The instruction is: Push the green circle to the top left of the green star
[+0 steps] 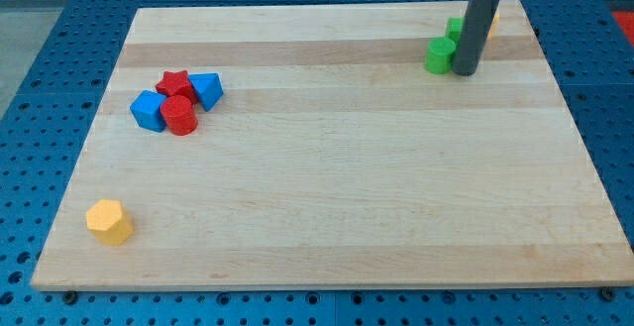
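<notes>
Dark grey and upright, the rod is seen coming down from the view's top right, and my tip [465, 71] is planted on the table [337, 197] near its far right corner. No hand is fitted to this arm, so nothing is gripped and no opening can be reported; only the bare rod end is pressed to the wood. The green circle [439, 55] is found just to the tip's left, touching or almost touching the rod. A second green block [456, 27], taken to be the green star, is placed just above the circle and is partly hidden behind the rod, so its shape cannot be confirmed. A sliver of yellow or orange [492, 24] is glimpsed at the rod's right, too covered to be named by shape. Well apart from the tip, toward the view's left, a tight cluster is formed by a red star [175, 82], a red cylinder [179, 115], a blue triangular block [206, 89] and a blue cube [149, 110]. Farthest from the tip, near the bottom left corner, a yellow hexagonal block [109, 221] is set alone.
</notes>
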